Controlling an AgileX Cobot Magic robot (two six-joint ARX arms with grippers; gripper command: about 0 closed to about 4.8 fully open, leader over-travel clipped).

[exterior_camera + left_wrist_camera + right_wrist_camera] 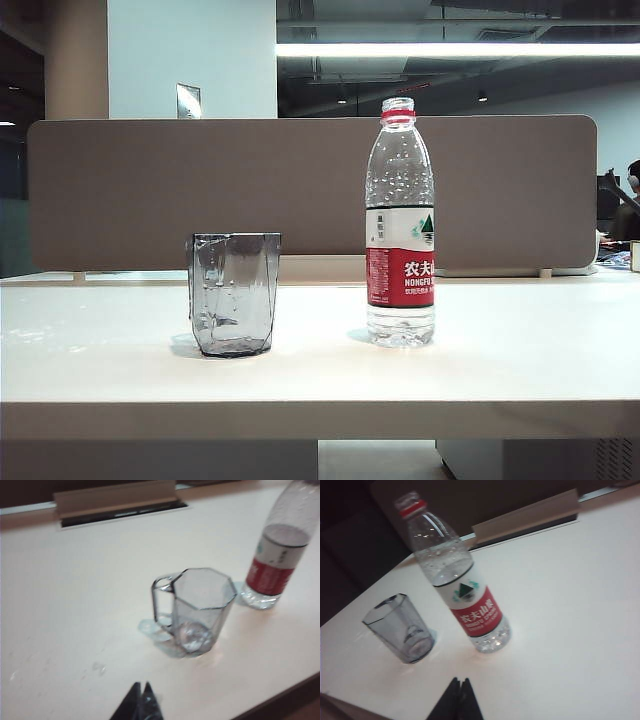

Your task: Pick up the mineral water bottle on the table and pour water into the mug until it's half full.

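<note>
On table: one bottle, one mug.

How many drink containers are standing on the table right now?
2. The mug stands left of centre; the mineral water bottle stands upright to its right, apart from it. Nothing else on the table is visible from these views.

I'm seeing only the tips of my body: the left claw showing two black pointed fingers pressed together, the right claw looking identical, matte and unmarked.
</note>
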